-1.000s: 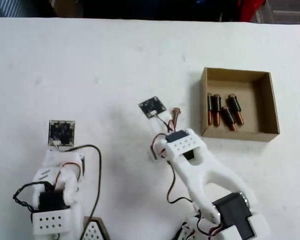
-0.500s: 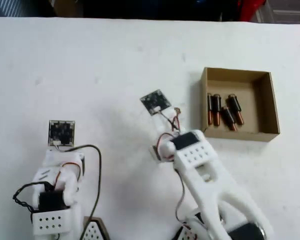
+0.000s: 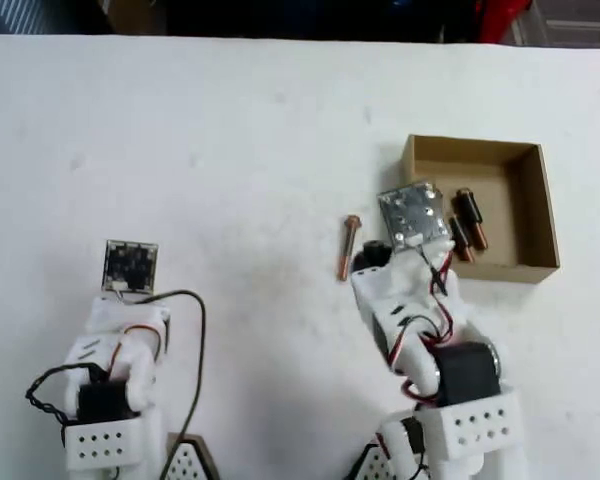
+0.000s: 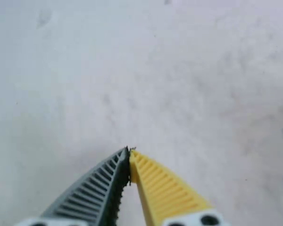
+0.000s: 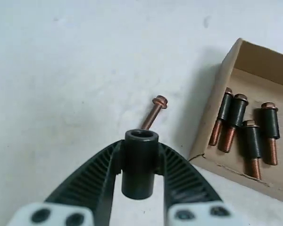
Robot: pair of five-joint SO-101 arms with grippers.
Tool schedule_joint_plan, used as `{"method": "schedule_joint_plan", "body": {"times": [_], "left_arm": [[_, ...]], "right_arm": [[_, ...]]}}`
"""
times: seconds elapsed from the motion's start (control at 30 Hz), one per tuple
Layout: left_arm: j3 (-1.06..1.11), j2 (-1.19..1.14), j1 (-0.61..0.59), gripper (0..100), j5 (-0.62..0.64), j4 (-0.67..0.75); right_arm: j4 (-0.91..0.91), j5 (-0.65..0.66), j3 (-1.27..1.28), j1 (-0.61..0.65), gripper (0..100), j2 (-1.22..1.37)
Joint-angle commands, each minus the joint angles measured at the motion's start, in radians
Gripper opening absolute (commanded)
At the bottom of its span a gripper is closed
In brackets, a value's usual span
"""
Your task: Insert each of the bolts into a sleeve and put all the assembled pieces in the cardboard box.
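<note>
A black sleeve (image 5: 139,162) stands upright between the fingers of my right gripper (image 5: 139,165), which is shut on it. Just beyond it a copper bolt (image 5: 152,113) lies loose on the white table, beside the cardboard box (image 5: 216,101). From above, the bolt (image 3: 349,246) lies left of the box (image 3: 478,150), and the right arm's wrist (image 3: 413,215) covers the box's near left part. Several assembled bolt-and-sleeve pieces (image 5: 247,132) lie in the box. My left gripper (image 4: 129,157) is shut with nothing in it, low over bare table at the front left.
The white table (image 3: 230,130) stretches wide and bare behind and between the arms. The left arm (image 3: 115,340) sits at the front left with cables looping beside it. The right arm's base (image 3: 460,410) fills the front right.
The right arm has swung right toward the box. The bolt, partly hidden by it before, now lies uncovered left of the box. The left arm has barely moved.
</note>
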State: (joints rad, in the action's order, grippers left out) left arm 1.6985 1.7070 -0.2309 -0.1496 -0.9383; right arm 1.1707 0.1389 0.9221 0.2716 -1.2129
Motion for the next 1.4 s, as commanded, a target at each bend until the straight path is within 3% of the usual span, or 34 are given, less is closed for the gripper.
{"method": "schedule_joint_plan", "body": {"times": [0.0,0.8,0.97,1.2,1.37], "left_arm": [[-0.005,0.01,-0.002,2,-0.009,0.031],[0.0,0.01,-0.001,2,-0.015,0.026],[-0.002,0.01,-0.001,2,-0.015,0.021],[-0.169,0.007,0.056,2,-0.069,-0.198],[-0.284,0.004,0.097,2,-0.157,-0.224]], "right_arm": [[-0.001,0.011,0.02,-0.024,1.7,-0.061],[-0.03,0.008,0.33,-0.024,1.7,-0.585],[-0.036,0.002,0.348,-0.024,1.7,-0.582],[-0.081,-0.054,0.354,-0.025,1.7,-0.582],[-0.179,-0.098,0.442,-0.033,1.7,-0.582]]}}
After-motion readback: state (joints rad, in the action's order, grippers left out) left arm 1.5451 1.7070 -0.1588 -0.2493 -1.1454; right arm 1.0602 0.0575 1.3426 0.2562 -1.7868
